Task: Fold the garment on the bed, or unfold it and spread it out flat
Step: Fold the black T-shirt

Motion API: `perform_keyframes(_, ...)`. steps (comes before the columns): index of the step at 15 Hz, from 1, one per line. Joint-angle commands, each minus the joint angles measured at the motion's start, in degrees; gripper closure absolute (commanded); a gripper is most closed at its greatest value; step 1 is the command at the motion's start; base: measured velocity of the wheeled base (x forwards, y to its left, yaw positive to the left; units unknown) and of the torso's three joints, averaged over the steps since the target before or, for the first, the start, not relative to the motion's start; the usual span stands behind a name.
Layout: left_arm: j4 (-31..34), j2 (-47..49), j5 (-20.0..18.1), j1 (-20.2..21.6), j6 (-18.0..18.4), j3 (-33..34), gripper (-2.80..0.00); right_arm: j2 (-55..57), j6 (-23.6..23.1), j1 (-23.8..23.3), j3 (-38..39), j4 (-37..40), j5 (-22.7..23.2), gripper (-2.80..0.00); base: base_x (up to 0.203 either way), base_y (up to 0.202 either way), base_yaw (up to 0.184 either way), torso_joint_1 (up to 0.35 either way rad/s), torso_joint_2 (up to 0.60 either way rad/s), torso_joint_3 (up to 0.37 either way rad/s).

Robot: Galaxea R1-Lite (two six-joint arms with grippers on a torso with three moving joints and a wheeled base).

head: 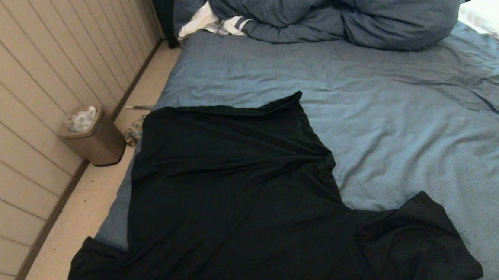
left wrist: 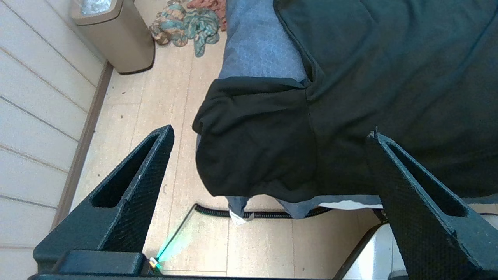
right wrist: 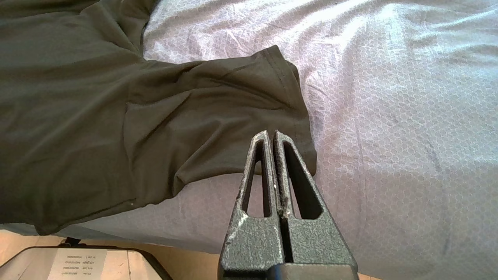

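The garment (head: 235,193), a plain black T-shirt, lies spread on the near left part of the bed (head: 404,117), hem towards the far side. Its left sleeve (left wrist: 256,140) droops over the bed's edge above the floor. My left gripper (left wrist: 270,131) hovers over that sleeve, open wide, with nothing between its fingers. The right sleeve (right wrist: 218,116) lies flat on the sheet (right wrist: 389,97). My right gripper (right wrist: 271,132) is shut and empty, its tips just above the sleeve's hem. Neither gripper shows in the head view.
A bunched blue-grey duvet (head: 332,13) and a white striped cloth (head: 212,23) lie at the bed's far end, a white pillow (head: 493,19) at far right. On the floor to the left stand a bin (head: 95,138), a colourful rag (left wrist: 186,23) and a coiled cable (left wrist: 264,213), beside a panelled wall (head: 34,84).
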Motion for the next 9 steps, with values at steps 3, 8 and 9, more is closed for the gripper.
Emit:
perform_keyframes(3, 0.1, 0.0, 0.0, 0.0, -0.1, -0.1, -2.80, 0.2, 0.0, 0.0, 0.1, 0.0, 0.0, 0.00, 0.000, 0.000, 0.000, 0.000, 0.00, 0.000)
perform_keyframes(8, 0.2, 0.0, 0.0, 0.0, -0.4, -0.1, -2.80, 0.1, 0.0, 0.0, 0.1, 0.0, 0.0, 0.00, 0.000, 0.000, 0.000, 0.000, 0.00, 0.000)
perform_keyframes(9, 0.2, 0.0, 0.0, 0.0, -0.4, -0.1, -2.80, 0.2, 0.0, 0.0, 0.1, 0.0, 0.0, 0.00, 0.000, 0.000, 0.000, 0.000, 0.00, 0.000)
